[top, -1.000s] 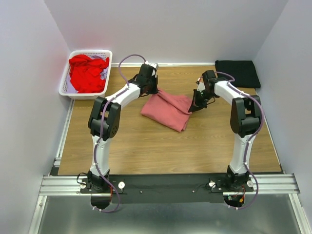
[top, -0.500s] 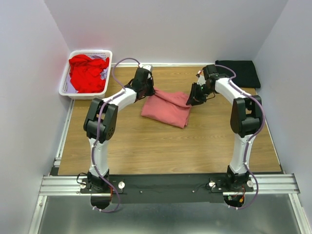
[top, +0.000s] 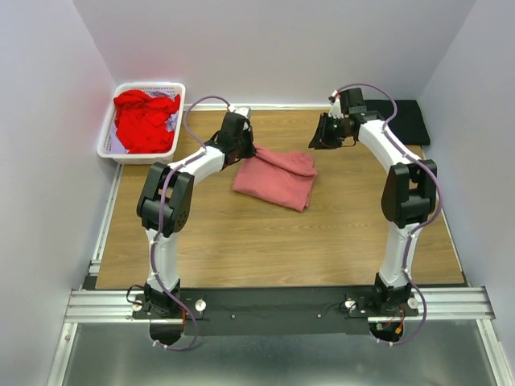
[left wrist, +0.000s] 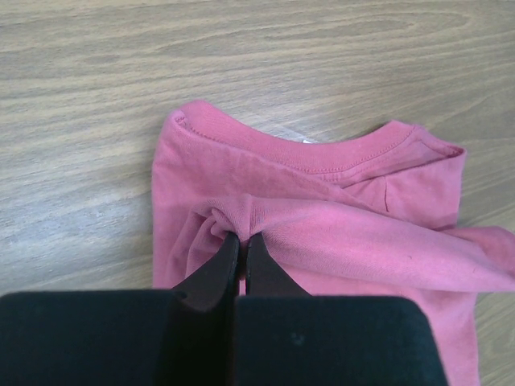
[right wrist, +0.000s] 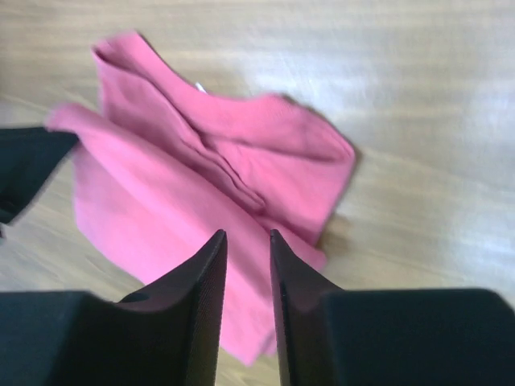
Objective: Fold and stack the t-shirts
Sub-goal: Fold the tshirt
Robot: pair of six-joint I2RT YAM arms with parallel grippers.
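Pinches a fold of salmon-pink t-shirt (top: pixel 278 178), mid-table (top: pixel 241 233), in clenched left gripper (left wrist: pixel 241 241). Holds right gripper (right wrist: pixel 247 237) parted, empty, clear of shirt. Shows red t-shirt (top: pixel 145 121) in basket (top: pixel 109 133), black t-shirt (top: pixel 402 121) folded far right.

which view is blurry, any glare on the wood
Right wrist view: soft all over, the pink t-shirt smeared at its edges, a pale washed-out patch on the table. Left wrist view: sharp, wood grain and collar stitching crisp. Top external view: even light, no glare.
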